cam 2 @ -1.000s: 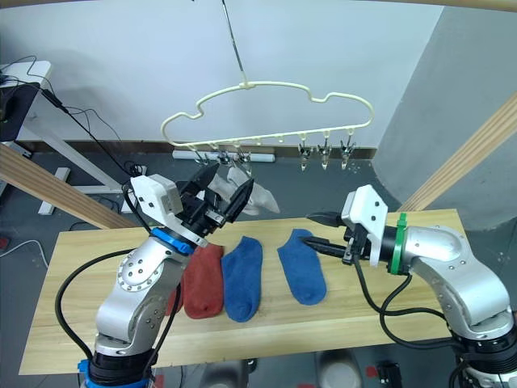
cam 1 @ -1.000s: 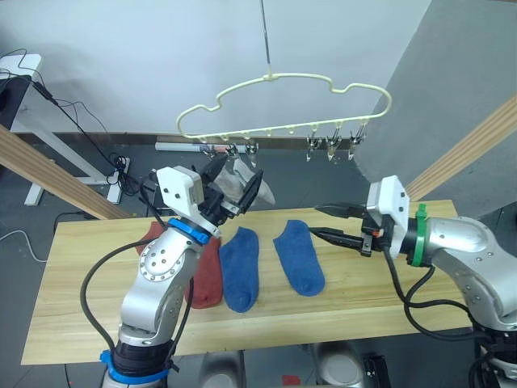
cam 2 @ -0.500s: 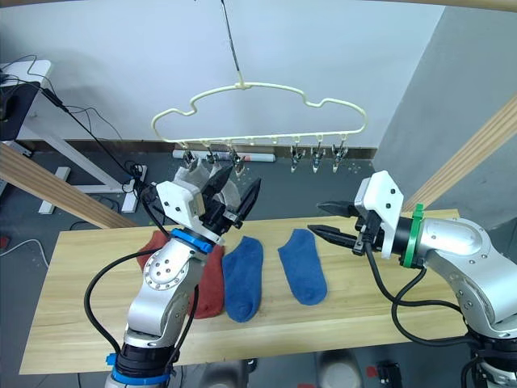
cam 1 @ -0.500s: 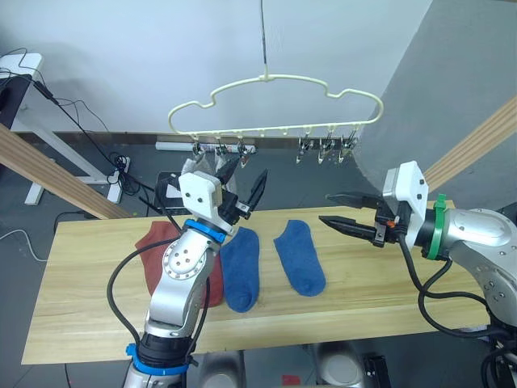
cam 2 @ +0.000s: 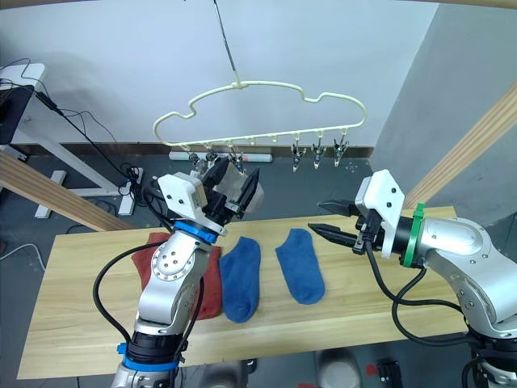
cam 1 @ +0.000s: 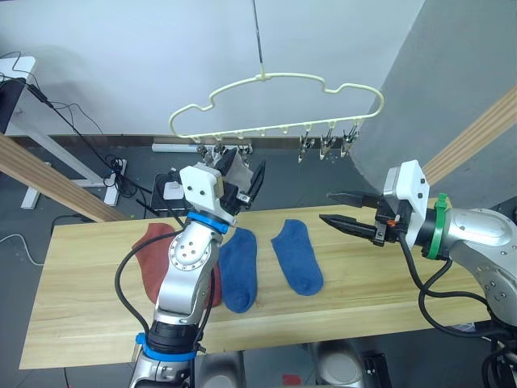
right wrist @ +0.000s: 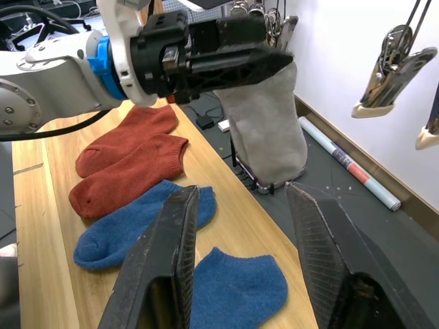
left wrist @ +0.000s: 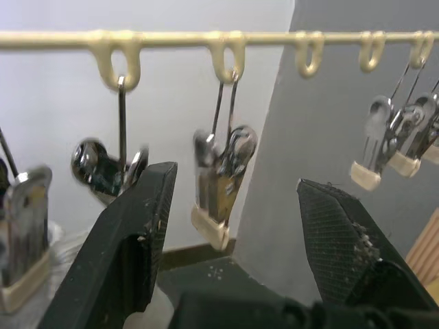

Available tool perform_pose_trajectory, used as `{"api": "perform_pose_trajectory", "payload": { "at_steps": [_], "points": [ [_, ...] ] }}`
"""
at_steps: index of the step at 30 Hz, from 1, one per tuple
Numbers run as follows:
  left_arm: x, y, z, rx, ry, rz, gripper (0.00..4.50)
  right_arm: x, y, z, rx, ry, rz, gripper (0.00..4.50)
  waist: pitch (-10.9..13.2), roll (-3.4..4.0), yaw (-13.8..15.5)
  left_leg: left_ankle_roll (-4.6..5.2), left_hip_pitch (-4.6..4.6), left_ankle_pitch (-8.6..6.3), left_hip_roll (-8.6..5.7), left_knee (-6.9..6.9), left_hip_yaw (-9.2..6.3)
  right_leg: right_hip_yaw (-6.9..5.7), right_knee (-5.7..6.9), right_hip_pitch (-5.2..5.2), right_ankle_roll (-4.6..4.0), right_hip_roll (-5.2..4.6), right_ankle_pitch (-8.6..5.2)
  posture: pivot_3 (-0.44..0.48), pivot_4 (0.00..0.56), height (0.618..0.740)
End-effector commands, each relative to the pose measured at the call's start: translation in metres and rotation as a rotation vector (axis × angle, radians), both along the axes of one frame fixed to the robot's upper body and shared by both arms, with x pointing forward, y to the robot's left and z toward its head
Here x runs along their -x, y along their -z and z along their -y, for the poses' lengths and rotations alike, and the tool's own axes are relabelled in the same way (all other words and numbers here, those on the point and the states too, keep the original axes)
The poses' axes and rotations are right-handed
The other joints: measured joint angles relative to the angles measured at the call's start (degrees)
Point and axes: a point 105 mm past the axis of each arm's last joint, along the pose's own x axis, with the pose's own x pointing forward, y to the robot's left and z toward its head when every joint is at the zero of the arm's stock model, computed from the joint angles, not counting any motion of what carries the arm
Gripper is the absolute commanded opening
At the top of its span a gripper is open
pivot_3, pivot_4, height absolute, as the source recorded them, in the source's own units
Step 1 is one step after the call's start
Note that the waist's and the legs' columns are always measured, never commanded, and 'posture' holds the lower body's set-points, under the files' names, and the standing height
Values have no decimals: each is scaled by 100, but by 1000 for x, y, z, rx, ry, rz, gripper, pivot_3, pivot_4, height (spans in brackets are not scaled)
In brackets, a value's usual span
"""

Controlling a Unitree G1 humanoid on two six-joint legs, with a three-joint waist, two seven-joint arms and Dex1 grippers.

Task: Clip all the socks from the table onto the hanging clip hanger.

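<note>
Pale wood table (cam 1: 363, 283), two rust-red socks (cam 1: 153, 263), two blue socks (cam 1: 296, 256)

socks rust-red (cam 1: 153, 259), blue (cam 1: 296, 255), grey (right wrist: 264, 123) | hanger cream-yellow (cam 1: 275, 78)

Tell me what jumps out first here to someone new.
The cream hanger dangling above the table, with grey socks already hanging from its left clips. The left gripper is raised, open, at those clips. On the wood lie two blue socks and two red socks.

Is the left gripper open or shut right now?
Open. In the left wrist view the left gripper has its two fingers spread, with a metal clip of the clip hanger showing between them.
</note>
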Motion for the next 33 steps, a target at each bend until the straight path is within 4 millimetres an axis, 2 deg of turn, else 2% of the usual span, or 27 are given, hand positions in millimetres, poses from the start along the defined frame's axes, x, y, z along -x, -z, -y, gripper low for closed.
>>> {"api": "perform_pose_trajectory", "payload": {
  "at_steps": [1,9,21,24,25,33],
  "points": [
    [4,-10,-1,14,-9,52,3075,5,-11,0,-4,-11,50,2089,0,0,-10,0,0,0,0,0,0,0,1,0,0,0,0,-331,332,740],
    [7,-16,3,32,-43,65,3075,4,-11,2,0,-17,37,2089,0,0,-13,1,-2,1,0,3,1,1,3,-3,0,0,0,-331,335,740],
    [10,-13,2,38,-125,61,3075,7,-14,3,-11,-35,6,2089,0,0,-14,2,-4,1,0,6,1,2,7,-3,0,0,1,-335,337,740],
    [11,-13,3,35,-122,63,2582,7,-14,3,-12,-36,2,2089,0,0,-14,3,-4,1,0,6,2,1,8,-4,-1,0,1,-333,339,740],
    [11,-13,3,32,-124,61,2288,7,-14,4,-13,-35,1,2089,0,0,-14,3,-4,2,0,6,2,1,9,-4,-1,1,1,-333,339,740],
    [9,-14,2,23,-137,58,2288,7,-13,5,-12,-33,-4,2089,0,0,-14,3,-4,2,0,7,2,2,10,-4,0,1,1,-332,339,740]
  ]
}}
